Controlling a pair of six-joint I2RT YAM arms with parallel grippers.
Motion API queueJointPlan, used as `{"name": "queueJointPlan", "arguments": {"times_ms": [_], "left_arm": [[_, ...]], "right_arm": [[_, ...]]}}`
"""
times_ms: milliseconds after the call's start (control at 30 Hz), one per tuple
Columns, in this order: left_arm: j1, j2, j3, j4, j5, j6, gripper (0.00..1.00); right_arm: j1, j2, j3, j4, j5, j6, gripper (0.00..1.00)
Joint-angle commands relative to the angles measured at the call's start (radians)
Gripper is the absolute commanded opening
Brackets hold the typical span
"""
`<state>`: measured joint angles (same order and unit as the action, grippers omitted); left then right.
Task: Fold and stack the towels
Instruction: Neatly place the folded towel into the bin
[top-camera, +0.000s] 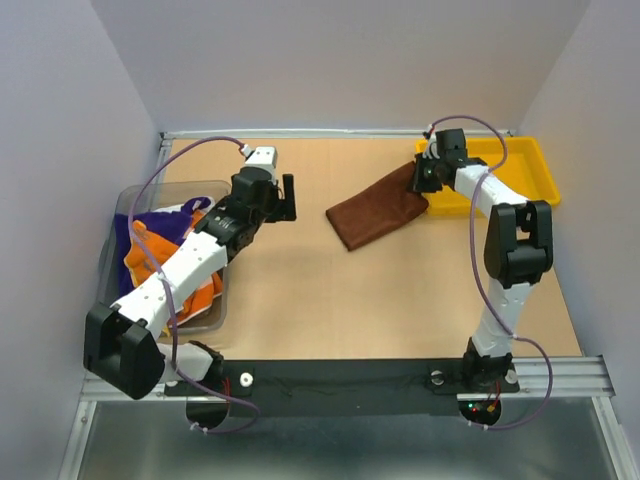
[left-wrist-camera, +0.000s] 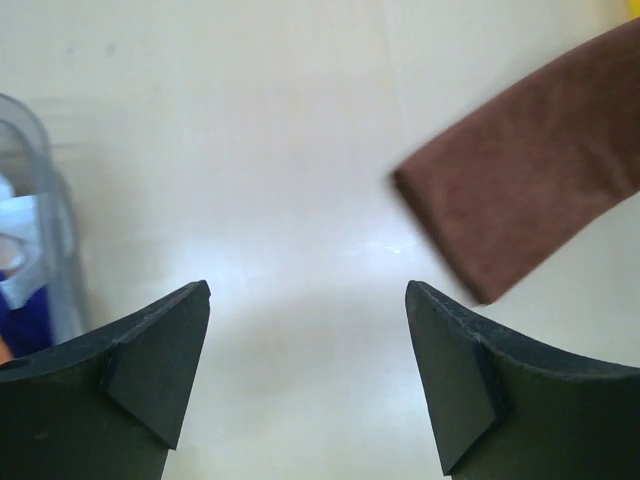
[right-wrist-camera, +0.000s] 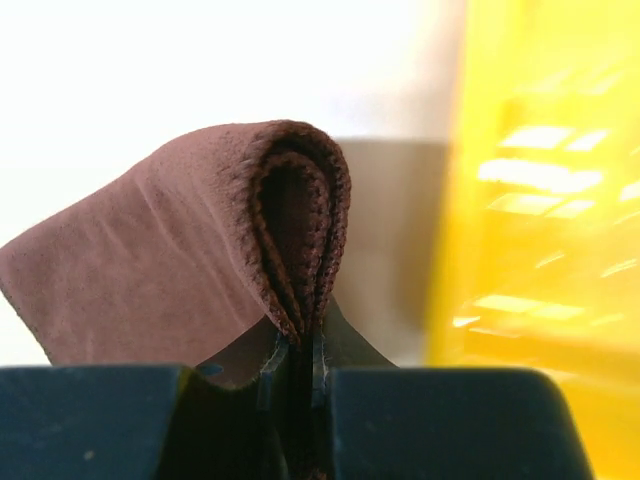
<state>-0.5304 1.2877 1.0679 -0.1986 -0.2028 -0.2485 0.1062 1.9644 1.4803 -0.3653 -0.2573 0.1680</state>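
From above, the tan counter (top-camera: 330, 300) carried a folded dark brown towel (top-camera: 375, 210) lying a little right of the middle, its far right end lifted against the near-left corner of the yellow tray (top-camera: 530, 165). The right pincer (top-camera: 428, 178) sat at that lifted end, clamped on the cloth. At the left edge stood a clear plastic bin (top-camera: 215, 315) with a heap of cloths inside: a deep purple towel (top-camera: 128, 232), an orange towel (top-camera: 150, 252) and a bit of orange-and-white patterned cloth (top-camera: 195, 210) at the far side. The left arm reached across the bin, and the left pincer (top-camera: 285, 197) hung over bare counter between bin and brown towel, touching neither.

From the left wrist, the left pincer (left-wrist-camera: 308, 375) stood with its two dark fingers (left-wrist-camera: 160, 370) wide apart and nothing between them, only pale counter (left-wrist-camera: 250, 150) below. The near end of the brown towel (left-wrist-camera: 530, 170) lay to the upper right, blurred, apart from the fingers. The curved wall of the clear bin (left-wrist-camera: 60, 240) showed at the left edge, with purple cloth (left-wrist-camera: 25, 320) behind it.

From the right wrist, the right pincer (right-wrist-camera: 298, 400) was closed tight on the brown towel (right-wrist-camera: 180, 250), whose folded edge rose from the grip in a doubled loop with the stitched hem showing. The rest of the cloth draped away to the left. The yellow tray (right-wrist-camera: 540, 200) filled the right side, blurred
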Motion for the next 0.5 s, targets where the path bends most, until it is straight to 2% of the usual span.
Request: {"name": "queueJointPlan", "arguments": {"times_ms": [0,133,267,467], "left_arm": [[0.047,-0.034,-0.074,0.022,-0.026,0.104,0.91],[0.061,-0.037,-0.120,0.065,-0.027,0.109,0.92],[0.066,-0.027,-0.131,0.079,-0.093,0.115,0.92],[0.067,-0.007,-0.141,0.091,-0.151,0.117,0.92]], "right_arm": [[-0.037,0.066,0.207,-0.170,0.127,-0.244,0.00],[-0.065,0.151,0.395,-0.215,0.223,-0.355,0.01],[-0.102,0.212,0.491,-0.225,0.309,-0.439,0.00],[-0.143,0.284,0.537,-0.222,0.371,-0.631,0.01]]}}
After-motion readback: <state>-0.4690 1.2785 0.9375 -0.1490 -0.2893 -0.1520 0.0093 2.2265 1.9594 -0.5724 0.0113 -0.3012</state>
